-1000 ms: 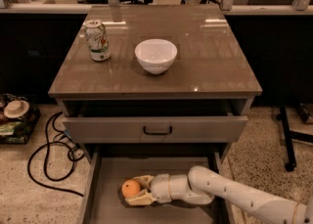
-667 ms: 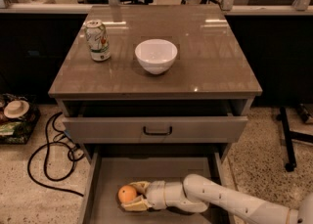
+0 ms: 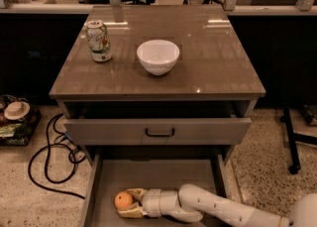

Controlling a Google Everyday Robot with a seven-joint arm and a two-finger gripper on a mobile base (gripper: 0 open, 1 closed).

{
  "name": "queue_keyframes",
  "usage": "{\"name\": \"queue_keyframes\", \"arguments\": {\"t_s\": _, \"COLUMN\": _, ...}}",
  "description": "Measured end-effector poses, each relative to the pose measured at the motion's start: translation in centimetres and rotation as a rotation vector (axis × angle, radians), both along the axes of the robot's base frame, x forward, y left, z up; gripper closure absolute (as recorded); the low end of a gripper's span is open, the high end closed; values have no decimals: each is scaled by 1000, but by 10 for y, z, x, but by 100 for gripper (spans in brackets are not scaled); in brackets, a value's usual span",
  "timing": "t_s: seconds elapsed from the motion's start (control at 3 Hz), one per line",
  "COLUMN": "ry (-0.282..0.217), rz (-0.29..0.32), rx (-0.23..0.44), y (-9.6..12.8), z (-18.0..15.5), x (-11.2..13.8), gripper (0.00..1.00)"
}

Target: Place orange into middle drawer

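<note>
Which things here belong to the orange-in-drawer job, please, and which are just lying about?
Job: orange, gripped by the tool inside the open middle drawer.
Lying about: soda can, white bowl, both on the cabinet top.

gripper point(image 3: 128, 202), fingers clamped on the orange point(image 3: 123, 200), has slid further left and toward the near end of the middle drawer point(image 3: 148, 171); forearm dropped lower with it.
</note>
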State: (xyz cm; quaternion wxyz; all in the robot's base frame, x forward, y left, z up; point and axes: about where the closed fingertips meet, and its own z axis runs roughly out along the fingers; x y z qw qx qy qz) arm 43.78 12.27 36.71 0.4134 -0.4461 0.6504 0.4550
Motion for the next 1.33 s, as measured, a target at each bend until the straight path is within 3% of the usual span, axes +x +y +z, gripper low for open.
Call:
{"name": "queue_keyframes", "arguments": {"t_s": 0.33, "ry": 1, "rz": 2, "rx": 2, "y": 1, "z": 0, "x": -1, "gripper": 85}}
{"name": "queue_keyframes", "arguments": {"t_s": 1.33, "ry": 4, "rz": 10, "rx": 6, "y": 6, "z": 1, "x": -4, "gripper": 15}}
